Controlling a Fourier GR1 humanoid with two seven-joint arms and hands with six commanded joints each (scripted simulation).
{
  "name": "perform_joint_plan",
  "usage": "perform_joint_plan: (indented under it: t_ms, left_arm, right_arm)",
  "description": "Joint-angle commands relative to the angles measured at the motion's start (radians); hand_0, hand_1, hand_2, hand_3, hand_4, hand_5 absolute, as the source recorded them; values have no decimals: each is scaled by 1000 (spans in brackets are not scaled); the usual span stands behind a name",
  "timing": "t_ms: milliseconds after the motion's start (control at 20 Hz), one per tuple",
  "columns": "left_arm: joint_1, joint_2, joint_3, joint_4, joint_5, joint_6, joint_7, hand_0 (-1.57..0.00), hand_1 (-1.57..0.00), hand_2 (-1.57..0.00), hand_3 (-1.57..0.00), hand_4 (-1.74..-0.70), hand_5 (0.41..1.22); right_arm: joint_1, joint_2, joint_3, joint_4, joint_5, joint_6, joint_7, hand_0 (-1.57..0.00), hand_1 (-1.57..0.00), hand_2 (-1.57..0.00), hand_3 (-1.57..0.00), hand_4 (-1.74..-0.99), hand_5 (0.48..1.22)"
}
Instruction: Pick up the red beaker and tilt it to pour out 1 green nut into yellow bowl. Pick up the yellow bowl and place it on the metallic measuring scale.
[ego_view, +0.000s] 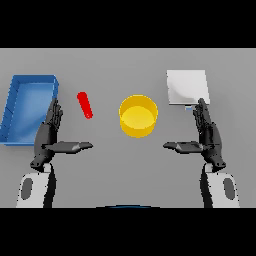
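Yellow bowl (138, 116): upright on the grey bench (115, 165), centre.
Red beaker (85, 105): standing upright, left of the bowl, apart from it.
Metallic scale (187, 87): right of the bowl, farther back.
Blue tray (15, 102): far left of the bowl.
Left hand (49, 136): lower left of the bowl, fingers straight, thumb out, empty.
Right hand (207, 136): lower right of the bowl, fingers straight, empty.

The flat bench (125, 65) is a plain, even grey. A deep blue rectangular tray (20, 107) has a slightly paler blue floor. The slim red beaker (85, 105) is glossy scarlet. The round yellow bowl (138, 116) is bright lemon inside, darker gold on its wall. The square metallic measuring scale (187, 87) is pale silver-white. Both dark charcoal hands, left hand (50, 137) and right hand (207, 137), end white and grey arms.
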Motion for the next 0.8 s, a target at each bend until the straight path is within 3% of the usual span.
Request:
perform_joint_plan:
  t_ms: [0, 250, 300, 350, 400, 500, 550, 750]
  left_arm:
    - [1, 1, 1, -1, 1, 0, -1, 1, 1, 1, 1, -1151, 599]
    - [13, 16, 10, -8, 10, -9, -9, 1, 1, 1, 1, -1151, 599]
    - [41, 43, -17, -42, -25, -21, -13, 1, 1, 1, 1, -1151, 599]
    - [85, 55, -41, -82, -46, -33, -36, 1, 1, 1, 1, -1156, 599]
    - [90, 67, -54, -112, -62, -33, -16, 1, 1, 1, 1, -1158, 599]
    - [101, 80, -63, -141, -73, -34, 30, 1, 1, 1, 1, -1163, 599]
    - [98, 82, -75, -152, -83, -34, 55, 1, 1, 1, 1, -1163, 600]
    - [90, 93, -85, -125, -111, -38, 60, 1, 1, 1, 1, -1159, 602]
  right_arm:
    - [-2, 0, -1, 1, -1, -1, 1, 1, 1, 1, 1, -1167, 599]
    - [-19, -3, -6, 20, 0, -2, 5, 1, 1, 1, 1, -1167, 599]
    - [15, -42, 39, -18, 118, -39, -66, 1, 1, 1, 1, -1167, 599]
    - [47, -62, 66, -42, 189, -62, -104, 1, 1, 1, 1, -1163, 595]
    - [65, -61, 95, -60, 237, -75, -109, 1, 1, 1, 1, -1162, 594]
    - [69, -78, 105, -89, 279, -89, -70, 1, 1, 1, 1, -1159, 590]
    - [78, -70, 116, -85, 289, -91, -77, 1, 1, 1, 1, -1162, 591]
    - [87, -61, 115, -100, 264, -77, -75, 1, 1, 1, 1, -1199, 603]
